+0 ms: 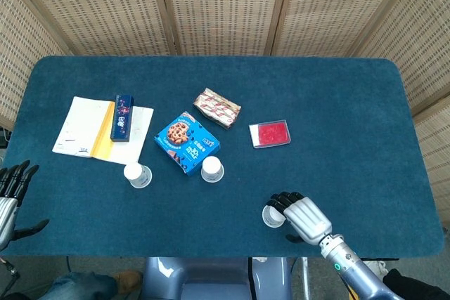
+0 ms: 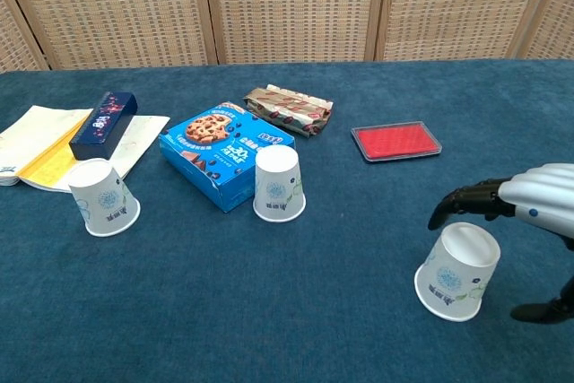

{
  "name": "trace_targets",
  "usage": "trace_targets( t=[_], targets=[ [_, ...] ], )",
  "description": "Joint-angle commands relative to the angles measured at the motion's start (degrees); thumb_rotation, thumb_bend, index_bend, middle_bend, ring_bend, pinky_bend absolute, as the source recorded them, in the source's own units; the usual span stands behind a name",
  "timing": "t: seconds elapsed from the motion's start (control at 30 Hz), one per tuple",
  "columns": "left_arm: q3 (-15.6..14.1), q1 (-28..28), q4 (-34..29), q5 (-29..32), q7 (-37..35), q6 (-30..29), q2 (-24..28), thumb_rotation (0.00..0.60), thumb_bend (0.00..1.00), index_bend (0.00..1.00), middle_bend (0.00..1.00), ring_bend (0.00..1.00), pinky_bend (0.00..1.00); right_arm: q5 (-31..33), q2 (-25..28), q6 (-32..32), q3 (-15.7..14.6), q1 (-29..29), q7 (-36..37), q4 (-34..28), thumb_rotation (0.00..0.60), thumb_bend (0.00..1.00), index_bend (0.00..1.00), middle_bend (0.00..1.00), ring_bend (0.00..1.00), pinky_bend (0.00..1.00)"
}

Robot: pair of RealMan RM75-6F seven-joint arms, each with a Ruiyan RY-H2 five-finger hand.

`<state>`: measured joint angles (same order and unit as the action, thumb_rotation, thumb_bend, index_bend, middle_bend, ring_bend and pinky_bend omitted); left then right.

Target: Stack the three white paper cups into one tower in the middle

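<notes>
Three white paper cups stand upside down on the blue table: the left cup (image 1: 137, 175) (image 2: 103, 197), the middle cup (image 1: 211, 169) (image 2: 277, 184) beside the cookie box, and the right cup (image 1: 273, 215) (image 2: 457, 272) near the front edge. My right hand (image 1: 302, 216) (image 2: 525, 213) hovers over the right cup with fingers spread around its top, holding nothing. My left hand (image 1: 10, 194) rests open at the table's front left corner, far from every cup.
A blue cookie box (image 1: 186, 142) lies just behind the middle cup. Behind it are a striped wrapped packet (image 1: 217, 108) and a red flat case (image 1: 270, 133). A notebook (image 1: 98, 131) with a dark blue box (image 1: 124, 116) on it lies at the left.
</notes>
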<state>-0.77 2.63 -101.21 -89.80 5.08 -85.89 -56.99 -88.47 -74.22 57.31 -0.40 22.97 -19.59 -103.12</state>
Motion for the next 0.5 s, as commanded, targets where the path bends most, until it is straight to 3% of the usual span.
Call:
trace_targets(
  t=[0.03, 0.23, 0.37, 0.5],
  targets=[
    [-0.05, 0.02, -0.03, -0.07, 0.02, 0.04, 0.01, 0.6, 0.0, 0.0, 0.0, 0.0, 0.0, 2.22, -1.64, -1.08, 0.58, 0.72, -1.72, 0.95, 0.6, 0.34, 0.29, 0.32, 0.27, 0.36],
    [0.04, -0.01, 0.0, 0.16, -0.23, -0.01, 0.06, 0.6, 0.0, 0.0, 0.0, 0.0, 0.0, 4.13, -2.87, -0.97, 1.24, 1.24, -2.8, 1.87, 0.6, 0.42, 0.35, 0.4, 0.35, 0.44],
    [0.02, 0.13, -0.01, 0.28, 0.09, 0.32, -0.02, 0.6, 0.0, 0.0, 0.0, 0.0, 0.0, 5.34, -3.11, -0.76, 1.53, 1.54, -3.43, 2.41, 0.6, 0.52, 0.41, 0.46, 0.42, 0.52],
    [0.05, 0.3, -0.06, 0.67, 0.86, 0.79, -0.29, 0.6, 0.0, 0.0, 0.0, 0.0, 0.0, 4.96, -2.22, -0.53, 1.35, 1.96, -2.5, 1.18, 0.6, 0.57, 0.45, 0.49, 0.45, 0.54]
  ],
)
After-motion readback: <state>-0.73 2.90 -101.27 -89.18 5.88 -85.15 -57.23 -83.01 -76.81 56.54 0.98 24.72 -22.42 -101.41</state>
